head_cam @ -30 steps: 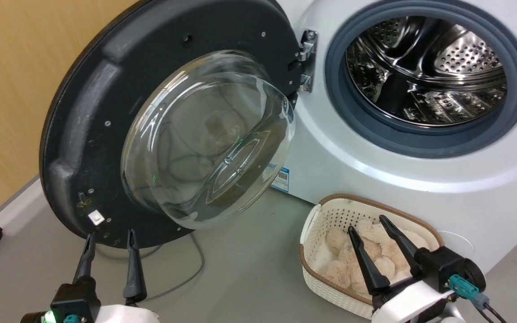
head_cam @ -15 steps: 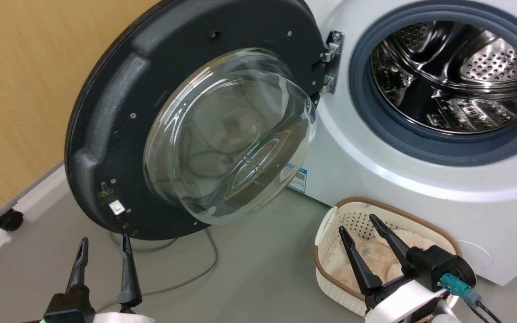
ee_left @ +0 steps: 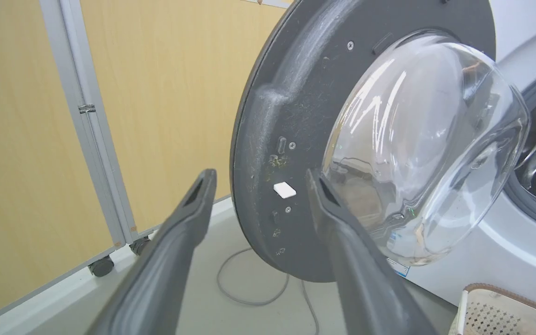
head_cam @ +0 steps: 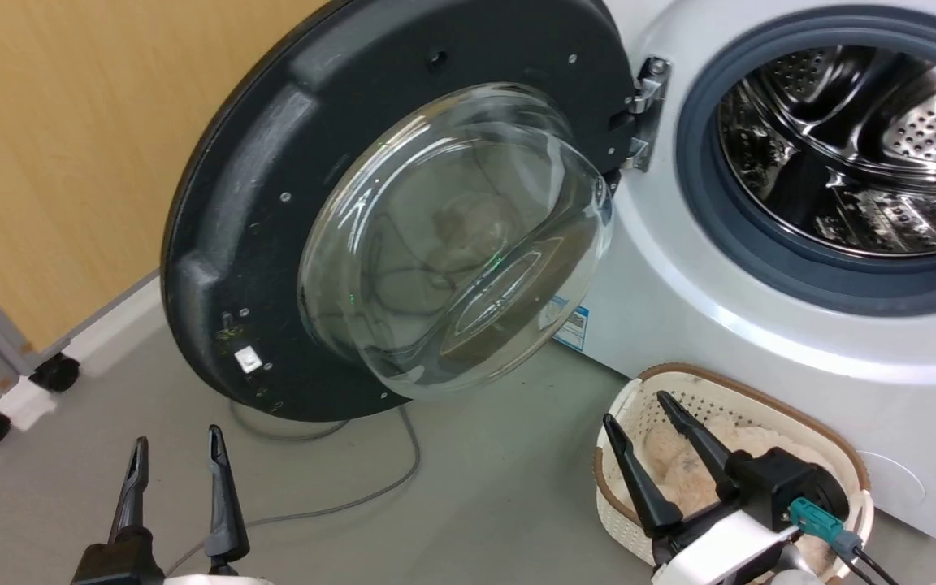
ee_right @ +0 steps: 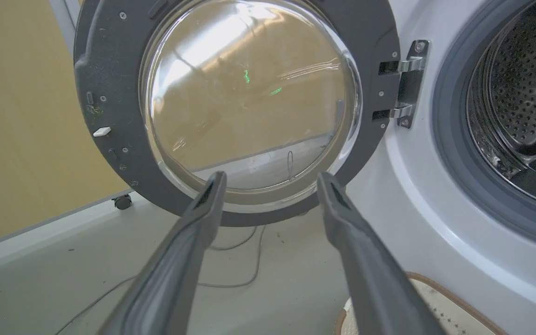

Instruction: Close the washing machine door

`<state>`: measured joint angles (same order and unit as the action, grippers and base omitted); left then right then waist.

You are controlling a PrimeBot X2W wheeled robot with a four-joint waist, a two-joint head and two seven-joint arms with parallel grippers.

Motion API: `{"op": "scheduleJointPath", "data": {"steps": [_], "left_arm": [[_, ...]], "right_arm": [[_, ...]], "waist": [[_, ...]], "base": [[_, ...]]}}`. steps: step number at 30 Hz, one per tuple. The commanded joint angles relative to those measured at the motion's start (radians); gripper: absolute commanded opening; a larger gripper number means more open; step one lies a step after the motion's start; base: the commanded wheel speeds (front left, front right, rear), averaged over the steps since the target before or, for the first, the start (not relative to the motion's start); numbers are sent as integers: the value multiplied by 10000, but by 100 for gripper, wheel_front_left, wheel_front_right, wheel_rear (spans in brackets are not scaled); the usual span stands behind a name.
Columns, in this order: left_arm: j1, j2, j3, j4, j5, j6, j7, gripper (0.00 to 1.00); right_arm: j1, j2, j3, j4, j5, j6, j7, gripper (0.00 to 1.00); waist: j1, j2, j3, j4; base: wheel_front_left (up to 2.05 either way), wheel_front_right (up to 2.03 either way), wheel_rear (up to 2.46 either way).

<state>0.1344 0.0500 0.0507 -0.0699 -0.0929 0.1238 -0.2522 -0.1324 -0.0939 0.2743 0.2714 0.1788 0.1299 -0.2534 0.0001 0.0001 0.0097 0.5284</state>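
Open wide: washing machine door, hanging on its hinge left of the washing machine drum mouth, above the floor. Left tool, fingers apart and empty, sits low before the door's free rim, probably staged to push. Right tool, likewise apart and empty, over basket.

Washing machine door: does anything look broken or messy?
Nothing looks broken. The washing machine door hangs wide open, with yellowish grime specks near its small white tab. A grey cable lies loose on the floor beneath it.
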Motion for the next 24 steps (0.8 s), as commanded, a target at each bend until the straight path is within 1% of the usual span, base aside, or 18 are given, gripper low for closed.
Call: {"op": "scheduleJointPath", "data": {"steps": [1,9,10,11,12,16,19,22,24], "left_arm": [[146,3,29,-52,-69,49,-95,100],[89,3,56,-26,-66,46,-95,100],[85,3,56,-25,-60,40,-95,91],[78,3,57,-27,-49,12,-95,16],[59,3,77,-40,-41,-29,-95,0],[-138,31,339,-189,-203,-239,-95,0],[-442,182,725,-238,-362,-437,-95,0],[-926,428,1220,-133,-785,-750,-95,0],[-1392,614,1643,206,-1344,-1036,-95,0]], "right_arm": [[-159,-60,52,61,85,8,-84,100],[-136,-51,11,66,92,8,-84,100],[-125,-49,1,62,87,8,-84,100],[-113,-47,-10,58,81,8,-84,100],[-101,-43,-26,52,75,8,-84,100],[-26,-21,-123,-3,33,8,-84,100],[111,0,-264,-87,-23,8,-84,100],[350,33,-488,-216,-103,8,-84,100],[543,56,-661,-313,-170,8,-84,100]], "waist": [[-1,-1,-3,22],[-1,-1,-2,22],[-1,-1,1,24],[-1,-1,4,26],[-1,-1,7,28],[-1,-1,20,38],[-1,-1,18,37],[-1,-1,0,23],[-1,-1,-8,9]], "base": [[0,0,0],[0,0,0],[0,0,0],[0,0,0],[0,0,0],[0,0,0],[0,0,0],[0,0,0],[0,0,0]]}}
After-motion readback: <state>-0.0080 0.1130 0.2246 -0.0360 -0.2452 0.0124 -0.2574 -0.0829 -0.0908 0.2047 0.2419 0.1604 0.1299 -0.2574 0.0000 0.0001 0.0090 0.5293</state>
